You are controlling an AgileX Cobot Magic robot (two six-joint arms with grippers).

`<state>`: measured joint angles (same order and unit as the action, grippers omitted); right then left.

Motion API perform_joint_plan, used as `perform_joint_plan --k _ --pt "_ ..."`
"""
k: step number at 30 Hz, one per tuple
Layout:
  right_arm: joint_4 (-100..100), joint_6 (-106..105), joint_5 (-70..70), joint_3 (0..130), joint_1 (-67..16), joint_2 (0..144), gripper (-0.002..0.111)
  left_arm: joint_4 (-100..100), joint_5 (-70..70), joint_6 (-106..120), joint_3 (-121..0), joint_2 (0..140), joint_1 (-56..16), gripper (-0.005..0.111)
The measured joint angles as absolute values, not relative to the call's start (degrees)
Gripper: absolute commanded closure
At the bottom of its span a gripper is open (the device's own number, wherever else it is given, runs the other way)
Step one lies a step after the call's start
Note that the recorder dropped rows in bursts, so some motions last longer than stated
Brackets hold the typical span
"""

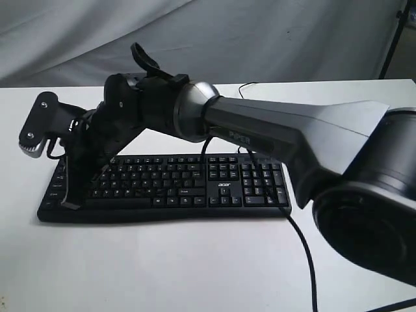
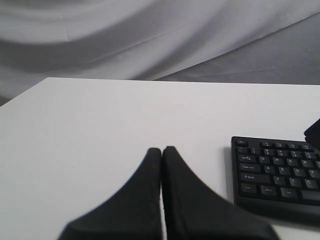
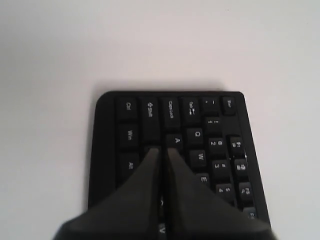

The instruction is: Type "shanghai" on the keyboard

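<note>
The black keyboard [image 1: 195, 185] lies across the white table, acer logo facing me. My right arm reaches across the middle to the keyboard's left end. Its gripper [image 1: 73, 203] points down there, jaws shut with nothing between them. In the right wrist view the right gripper [image 3: 161, 150] has its tips low over the keyboard [image 3: 220, 150], just beside the A key [image 3: 176, 141]; contact cannot be told. My left gripper [image 2: 161, 149] is shut and empty over bare table, off the left end of the keyboard [image 2: 280, 175].
The keyboard's thin black cable [image 1: 302, 247] trails toward the back edge of the table [image 1: 162, 266]. A grey cloth backdrop [image 1: 78, 39] hangs behind. A black stand leg [image 1: 393, 39] leans at the back right.
</note>
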<state>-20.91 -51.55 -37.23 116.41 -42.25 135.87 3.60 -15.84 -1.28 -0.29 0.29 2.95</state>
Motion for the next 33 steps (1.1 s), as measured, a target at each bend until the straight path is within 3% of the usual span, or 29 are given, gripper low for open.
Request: perform_joint_plan --k 15,33 --pt "-15.2 -40.4 -47.4 142.9 -44.6 150.4 0.108 3.6 -15.8 -1.3 -0.3 0.3 3.0 0.106" --pt "-12.6 -35.8 -44.5 143.6 -44.6 153.6 0.108 3.6 -15.8 -1.3 -0.3 0.3 3.0 0.106"
